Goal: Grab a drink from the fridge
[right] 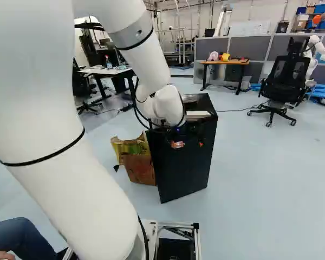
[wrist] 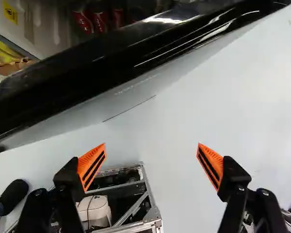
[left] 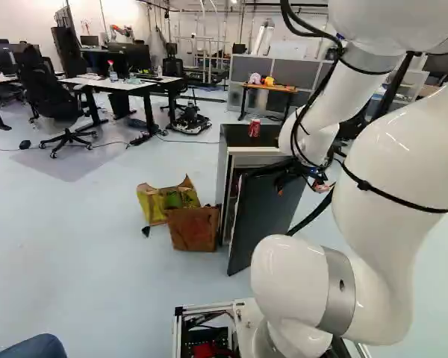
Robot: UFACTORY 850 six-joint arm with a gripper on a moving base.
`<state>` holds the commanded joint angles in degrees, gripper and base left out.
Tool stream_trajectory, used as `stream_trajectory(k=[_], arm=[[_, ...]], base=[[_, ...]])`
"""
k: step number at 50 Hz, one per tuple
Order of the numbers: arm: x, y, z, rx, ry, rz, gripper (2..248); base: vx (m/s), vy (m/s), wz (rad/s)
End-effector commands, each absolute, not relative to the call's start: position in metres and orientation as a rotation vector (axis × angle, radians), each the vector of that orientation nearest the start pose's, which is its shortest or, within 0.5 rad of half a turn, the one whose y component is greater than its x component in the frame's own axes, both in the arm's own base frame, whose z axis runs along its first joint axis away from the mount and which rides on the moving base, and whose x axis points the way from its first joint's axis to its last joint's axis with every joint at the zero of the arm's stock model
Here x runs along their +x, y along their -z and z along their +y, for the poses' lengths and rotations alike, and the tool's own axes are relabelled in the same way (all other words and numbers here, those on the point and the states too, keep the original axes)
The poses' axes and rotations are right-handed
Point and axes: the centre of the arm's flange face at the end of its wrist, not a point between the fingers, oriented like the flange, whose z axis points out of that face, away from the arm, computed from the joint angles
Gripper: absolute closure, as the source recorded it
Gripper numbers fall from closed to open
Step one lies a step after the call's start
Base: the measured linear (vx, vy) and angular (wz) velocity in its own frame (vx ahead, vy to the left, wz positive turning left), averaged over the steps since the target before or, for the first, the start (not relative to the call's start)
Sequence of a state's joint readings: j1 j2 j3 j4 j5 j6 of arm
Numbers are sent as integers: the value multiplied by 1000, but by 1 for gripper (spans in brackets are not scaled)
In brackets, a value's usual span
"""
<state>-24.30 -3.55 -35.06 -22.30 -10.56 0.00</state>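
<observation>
My gripper [right: 189, 144] is at the upper part of the fridge's dark door, seen in the right base view. In the wrist view the gripper [wrist: 151, 167] stands open, orange pads wide apart and nothing between them. Ahead of the fingers runs the glossy black edge of the door [wrist: 111, 63]. Beyond that edge, several red cans [wrist: 101, 22] show inside the fridge. The small fridge [left: 222, 179] has its door [left: 265, 216] swung partly open in the left base view. One red can [left: 254, 127] stands upright on the fridge top.
A cardboard box [left: 194, 227] with yellow packaging sits beside the fridge. Farther back are a wooden-topped table [right: 225, 62], an office chair [right: 284, 81] and another robot [right: 317, 49]. Desks [left: 123, 83] stand at the left of the left base view. A person's leg [right: 21, 238] is beside the base.
</observation>
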Motion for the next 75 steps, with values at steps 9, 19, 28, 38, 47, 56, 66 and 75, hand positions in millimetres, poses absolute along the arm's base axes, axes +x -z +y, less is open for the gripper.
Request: stream_trajectory(k=[9, 19, 28, 38, 47, 56, 66, 75], arm=[[376, -385, -164, -3304, 543, 43, 3], [385, -385, -156, -3299, 549, 1, 3], [394, -385, -152, -3296, 554, -29, 3], [404, -385, -147, -3292, 560, -57, 3], [413, -385, -145, -3290, 565, -76, 3], [422, -386, -143, -3287, 571, -94, 3], [432, -386, -140, -3284, 578, -114, 3], [442, -386, -138, -3282, 585, -131, 3]], base=[[0, 0, 0], [0, 0, 0], [0, 0, 0], [0, 0, 0], [0, 0, 0], [0, 0, 0], [0, 0, 0], [0, 0, 0]])
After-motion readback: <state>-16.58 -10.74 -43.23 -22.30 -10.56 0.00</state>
